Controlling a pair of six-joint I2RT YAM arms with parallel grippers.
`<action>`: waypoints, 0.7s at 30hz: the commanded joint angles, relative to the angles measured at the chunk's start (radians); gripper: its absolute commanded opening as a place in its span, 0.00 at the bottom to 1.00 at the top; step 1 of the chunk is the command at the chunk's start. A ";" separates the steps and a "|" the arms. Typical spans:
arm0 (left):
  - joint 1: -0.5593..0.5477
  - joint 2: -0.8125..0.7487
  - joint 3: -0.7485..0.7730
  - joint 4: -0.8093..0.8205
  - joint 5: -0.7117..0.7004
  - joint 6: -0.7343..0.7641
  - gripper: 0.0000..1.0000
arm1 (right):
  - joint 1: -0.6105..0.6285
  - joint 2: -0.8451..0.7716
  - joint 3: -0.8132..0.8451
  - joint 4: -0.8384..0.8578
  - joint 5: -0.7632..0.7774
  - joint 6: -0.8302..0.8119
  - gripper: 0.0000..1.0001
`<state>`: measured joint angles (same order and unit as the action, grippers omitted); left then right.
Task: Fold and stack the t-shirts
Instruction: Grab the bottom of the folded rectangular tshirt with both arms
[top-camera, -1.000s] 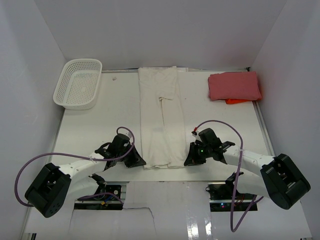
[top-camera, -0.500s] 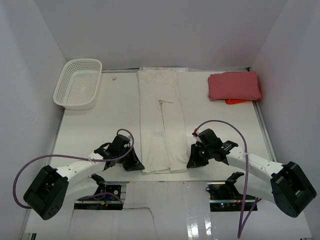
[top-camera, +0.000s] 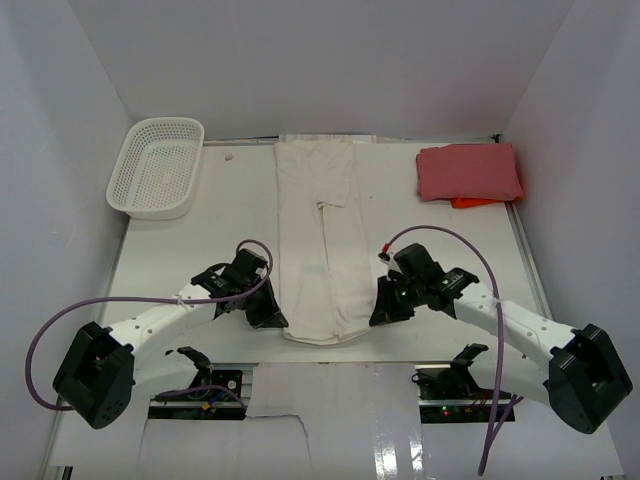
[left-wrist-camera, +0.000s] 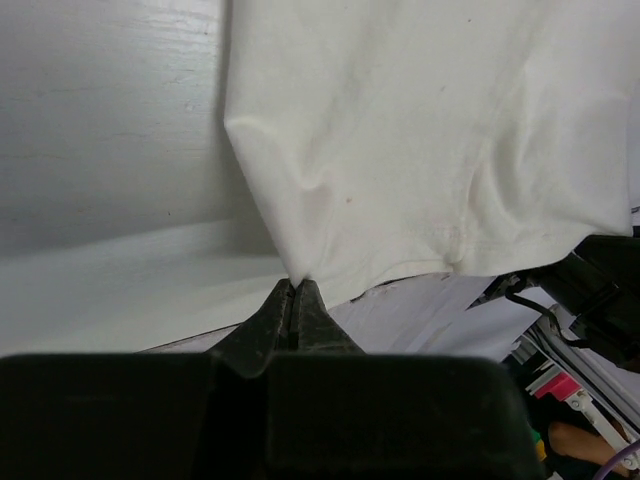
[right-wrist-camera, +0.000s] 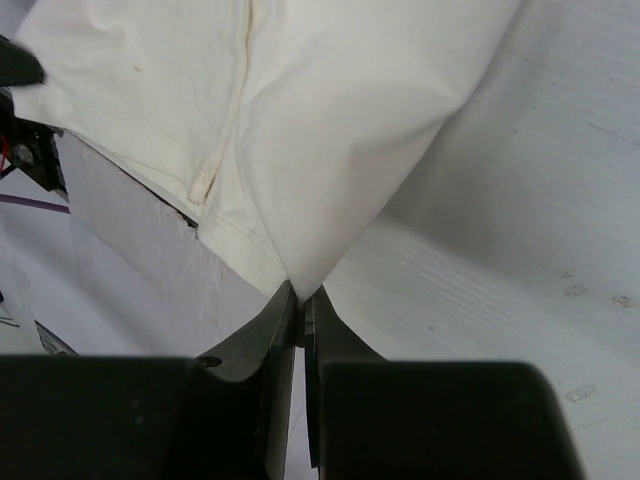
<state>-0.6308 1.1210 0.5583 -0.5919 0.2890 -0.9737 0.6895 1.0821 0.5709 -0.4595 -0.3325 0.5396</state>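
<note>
The cream-white t-shirt (top-camera: 318, 240) lies as a long narrow strip down the middle of the table, sleeves folded in. Its near end is lifted off the surface. My left gripper (top-camera: 278, 322) is shut on the near left corner of the cream-white t-shirt (left-wrist-camera: 420, 150); the cloth pinches to a point at my left gripper (left-wrist-camera: 296, 282). On the other corner my right gripper (top-camera: 376, 318) is shut, and the cream-white t-shirt (right-wrist-camera: 300, 130) hangs from my right gripper (right-wrist-camera: 299, 296) there. The red t-shirt (top-camera: 468, 171) lies folded at the far right.
A white mesh basket (top-camera: 157, 166) stands at the far left corner. A small orange piece (top-camera: 472, 202) shows under the red shirt's near edge. The table's near edge (top-camera: 330, 362) runs just below the lifted hem, with the arm bases in front of it.
Both grippers have moved up, lifting the shirt's near hem, which now curves up off the table.
</note>
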 joint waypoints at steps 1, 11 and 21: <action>-0.004 -0.003 0.075 -0.045 -0.024 -0.006 0.00 | 0.005 -0.002 0.090 -0.034 0.018 -0.035 0.08; -0.001 0.026 0.265 -0.115 -0.238 0.036 0.00 | 0.002 0.081 0.257 -0.057 0.114 -0.102 0.08; 0.063 0.209 0.497 -0.115 -0.462 0.150 0.00 | -0.044 0.254 0.490 -0.061 0.219 -0.193 0.08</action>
<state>-0.6003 1.3102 0.9989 -0.7036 -0.0685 -0.8791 0.6647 1.3102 0.9733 -0.5285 -0.1707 0.4011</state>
